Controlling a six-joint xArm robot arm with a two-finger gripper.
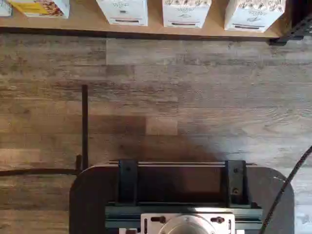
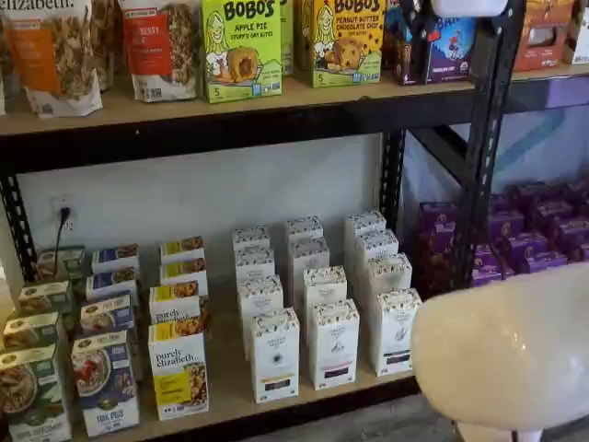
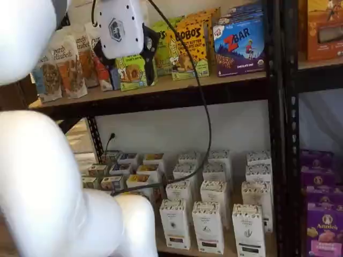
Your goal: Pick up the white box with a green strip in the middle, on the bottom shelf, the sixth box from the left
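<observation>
The tall narrow white box (image 2: 395, 332) with a greenish strip stands at the front of the tan wooden bottom shelf (image 2: 230, 394), right of yellow "purely elizabeth" cartons (image 2: 179, 369). Green "BOBO'S APPLE PIE" box (image 2: 241, 48) sits above. The gripper (image 3: 119, 27) shows its white body and black fingers; the fingers are open.

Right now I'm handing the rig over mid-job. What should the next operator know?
The gripper hangs at upper-shelf height in a shelf view with no box in it; it is open.
The tall narrow white box with a greenish strip stands upright at the front of the rightmost white row on the tan wooden bottom shelf, untouched.
Done: nothing yet.
Left: lower the gripper, approach, grasp, lift out.
</observation>
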